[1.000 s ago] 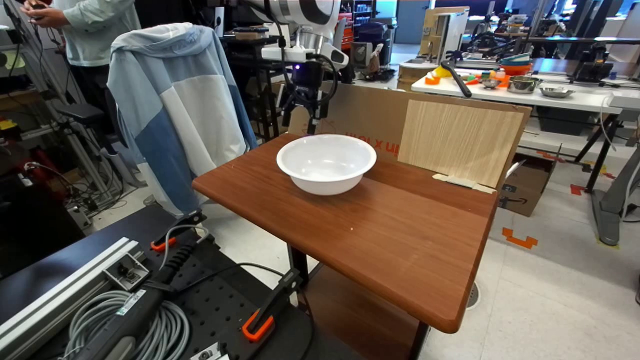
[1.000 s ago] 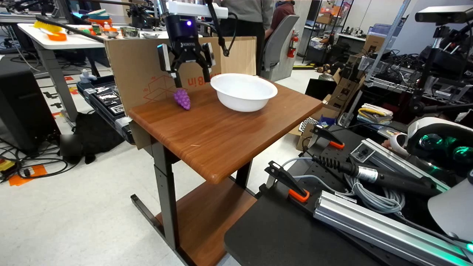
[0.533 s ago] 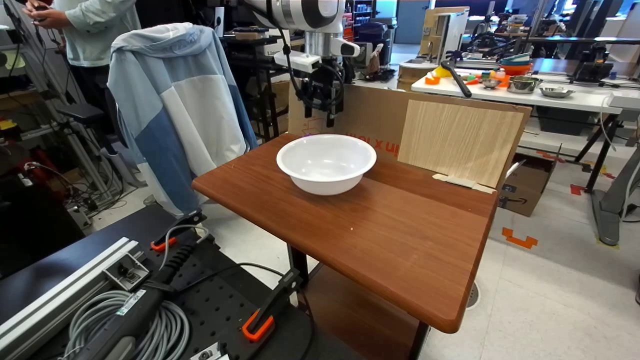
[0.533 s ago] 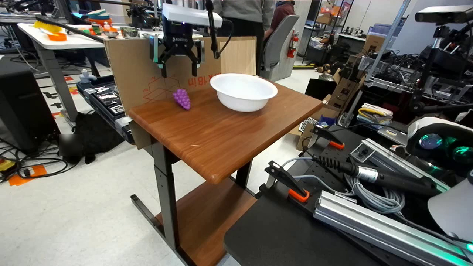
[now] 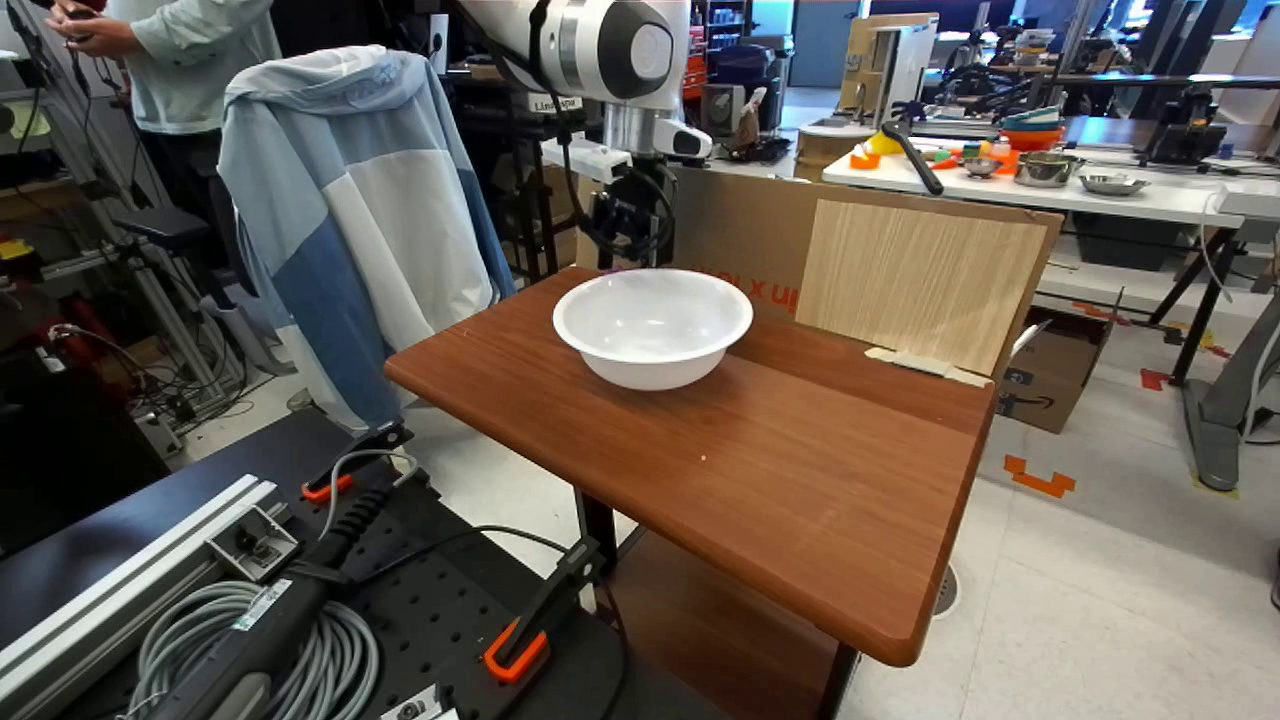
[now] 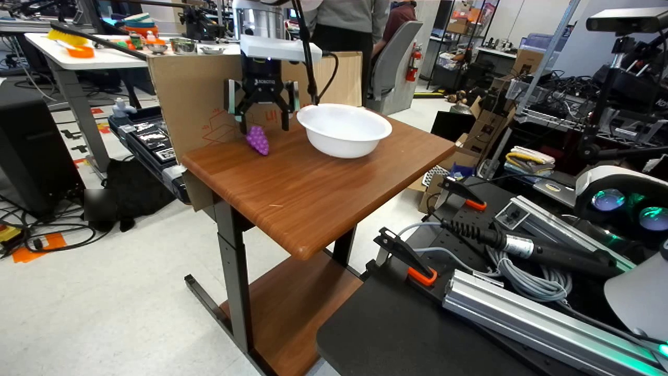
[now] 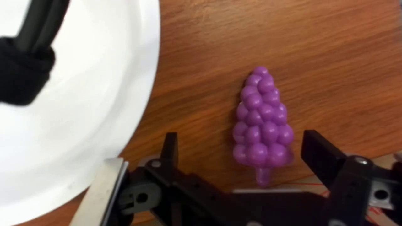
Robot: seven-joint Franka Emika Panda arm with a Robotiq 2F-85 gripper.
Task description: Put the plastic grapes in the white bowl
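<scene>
Spread gripper (image 6: 264,127) near purple grapes (image 7: 261,125)

Item 1, gripper. 2 dark fingers (image 7: 169,150), set wide apart, pointing to 6 o'clock in an exterior view. In the wrist view the broad end of the grapes appears between the fingertips, closer to the finger at its 4 o'clock than to the finger at its 8 o'clock; table (image 7: 201,88) shows on both sides. Height of the fingertips over the table: a few centimetres.

Item 2, grapes. 1 bunch, on the table outside the white bowl (image 5: 650,372) and near it, at 3 o'clock from it in the wrist view. Narrow tip toward 12 o'clock, stem toward 6 o'clock.

Item 3, white bowl. Cut off by the left and top edges of the wrist view; a dark object (image 7: 25,72) there, blurred and of uncertain kind, covers part of its inside toward 10 o'clock.

Item 4, jacket (image 5: 380,200). Pale blue, at 10 o'clock in an exterior view. There the white bowl blocks most of the grapes, a trace of purple showing past its rim at 11 o'clock; fingertips hard to make out.

Item 5, arm (image 5: 575,50). Cut off at the top in both exterior views.
</scene>
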